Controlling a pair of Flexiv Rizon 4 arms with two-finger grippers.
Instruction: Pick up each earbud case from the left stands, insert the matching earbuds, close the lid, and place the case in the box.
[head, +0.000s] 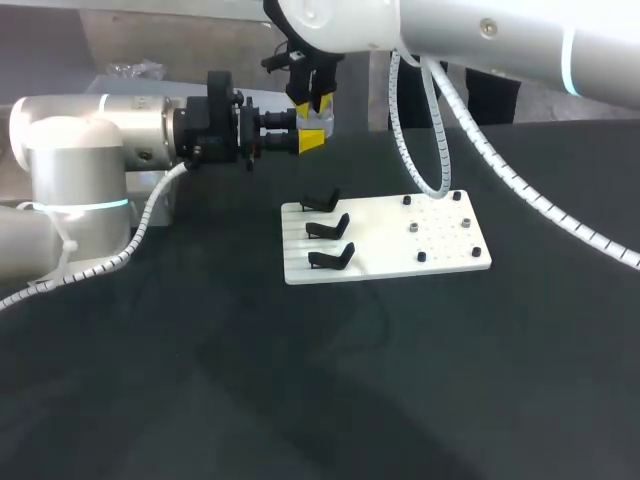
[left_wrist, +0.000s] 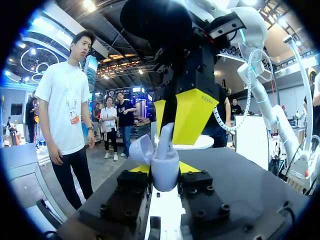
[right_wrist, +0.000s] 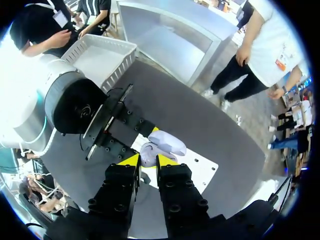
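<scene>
Lavender-grey plastic earbud case (left_wrist: 165, 172), its rounded lid (left_wrist: 141, 149) swung open to one side, sits pinched between the yellow tips of the left gripper (head: 311, 140), held above the far side of the black cloth-covered table (head: 300, 380). Directly over the case hangs the right gripper (head: 312, 98), pointing down at it; it grips something too. Nearer on the table lies a white rectangular board (head: 440, 258) carrying three bare black angled stands (head: 329, 227). Beyond the left arm rests a white slatted plastic box (right_wrist: 102, 60).
</scene>
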